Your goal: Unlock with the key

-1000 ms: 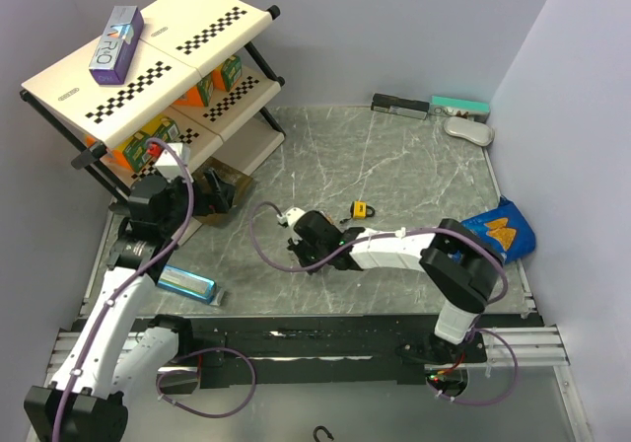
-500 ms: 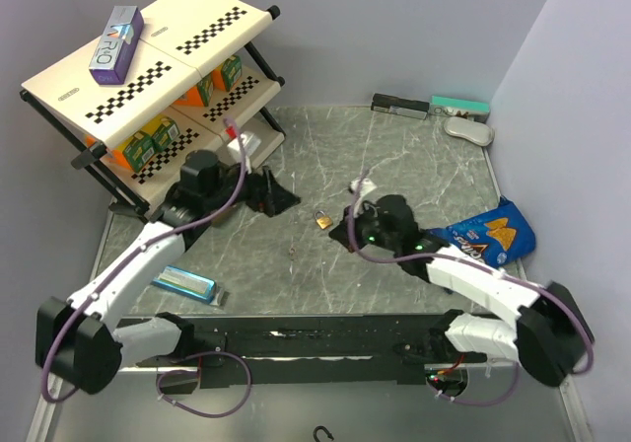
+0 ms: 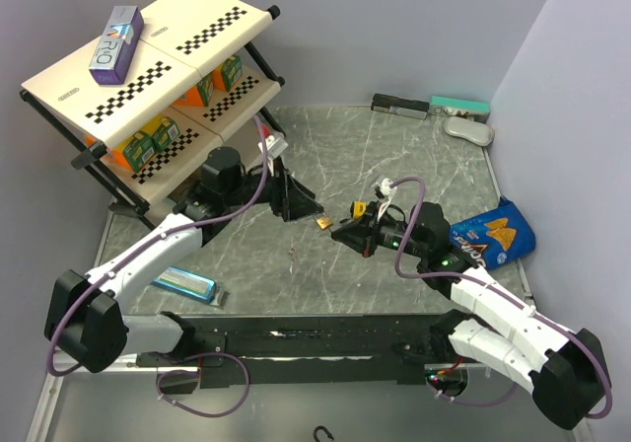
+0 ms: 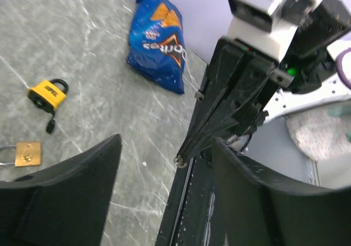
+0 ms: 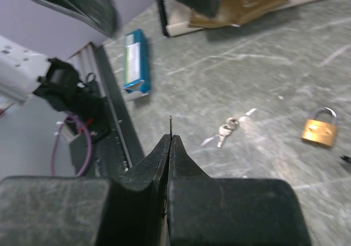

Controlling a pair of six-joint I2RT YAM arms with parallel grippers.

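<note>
A brass padlock (image 3: pixel 323 222) lies mid-table; it also shows in the left wrist view (image 4: pixel 27 154) and the right wrist view (image 5: pixel 318 127). A yellow padlock (image 3: pixel 363 208) with a small black key lies to its right, also in the left wrist view (image 4: pixel 48 92). A bunch of silver keys (image 3: pixel 295 253) lies on the table, clearer in the right wrist view (image 5: pixel 226 129). My right gripper (image 3: pixel 342 233) (image 5: pixel 170 139) is shut, with a thin metal piece, seemingly a key edge-on, sticking out of its tip. My left gripper (image 3: pixel 308 208) (image 4: pixel 167 141) is open and empty, above and left of the brass padlock.
A checkered shelf rack (image 3: pixel 148 67) with juice cartons stands at the back left. A blue box (image 3: pixel 187 282) lies at the front left. A blue chips bag (image 3: pixel 493 230) lies at the right edge. Small items (image 3: pixel 434 107) line the back wall.
My left gripper has moved right, from by the rack to beside the brass padlock. My right arm has risen from the table; the yellow padlock shows again.
</note>
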